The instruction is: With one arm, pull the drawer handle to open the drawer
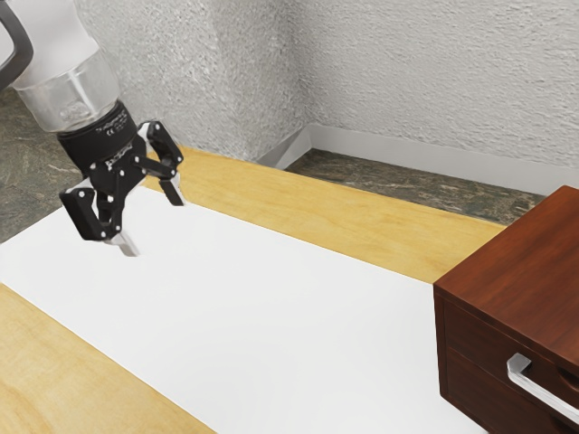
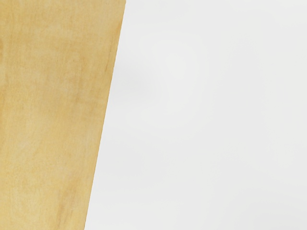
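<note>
The counter (image 1: 362,217) is pale wood. A plain white sheet (image 1: 271,325) lies flat along it and covers most of the top, leaving bare wood strips along the far edge and at the near corner on the exterior view's left. Behind the counter, two rough grey-white plaster walls (image 1: 407,63) meet in a corner. A pale baseboard (image 1: 434,158) runs along their foot above a dark, mottled stone floor (image 1: 407,185).

A dark red-brown wooden cabinet (image 1: 534,262) stands on the sheet at the counter's end on the exterior view's right. The picture's border cuts off part of it. Its drawer (image 1: 479,330) faces the near edge, with the front flush to the cabinet body, so it looks shut. A silver bar handle (image 1: 543,387) is fixed across the drawer front.

The arm (image 1: 72,81) comes in at the exterior view's upper left. Its black tool (image 1: 154,223) hangs tilted above the sheet's opposite end, close to the sheet's far edge. The two fingers (image 1: 175,190) are spread wide with only air between them. The tool holds nothing and touches nothing, and the tips are clear of the sheet. It is well apart from the cabinet and handle.

The wrist view looks straight down at the straight edge where the sheet meets the bare wood.
</note>
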Motion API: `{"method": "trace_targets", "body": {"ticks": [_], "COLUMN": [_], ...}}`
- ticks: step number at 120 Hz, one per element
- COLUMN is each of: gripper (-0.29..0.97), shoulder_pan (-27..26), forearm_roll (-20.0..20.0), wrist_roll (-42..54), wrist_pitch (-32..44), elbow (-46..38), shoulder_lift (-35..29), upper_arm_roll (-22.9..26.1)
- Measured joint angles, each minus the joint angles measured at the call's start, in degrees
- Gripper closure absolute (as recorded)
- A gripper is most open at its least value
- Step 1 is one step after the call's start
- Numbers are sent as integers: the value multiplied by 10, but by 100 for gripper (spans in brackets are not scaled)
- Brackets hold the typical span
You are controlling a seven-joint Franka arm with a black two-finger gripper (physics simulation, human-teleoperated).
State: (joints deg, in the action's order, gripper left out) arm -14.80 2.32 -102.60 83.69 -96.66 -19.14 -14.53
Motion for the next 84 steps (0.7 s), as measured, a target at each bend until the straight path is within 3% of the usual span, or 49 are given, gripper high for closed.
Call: {"method": "trace_targets", "body": {"ticks": [16, 32, 40, 47, 63, 84], "gripper": [0, 0, 0, 0, 0, 0], "shoulder_pan": [4, -62, -99, -128, -186, -276], "forearm_roll": [2, 4, 3, 4, 7, 7], "wrist_roll": [9, 12, 13, 14, 16, 17], "wrist_pitch": [-29, -38, 11, 64, 181, 267], "elbow": [-15, -47, -150, -186, -200, -202], "shoulder_lift": [-7, -35, -91, -88, -29, -18], "upper_arm_roll": [3, 17, 26, 32, 36, 18]}}
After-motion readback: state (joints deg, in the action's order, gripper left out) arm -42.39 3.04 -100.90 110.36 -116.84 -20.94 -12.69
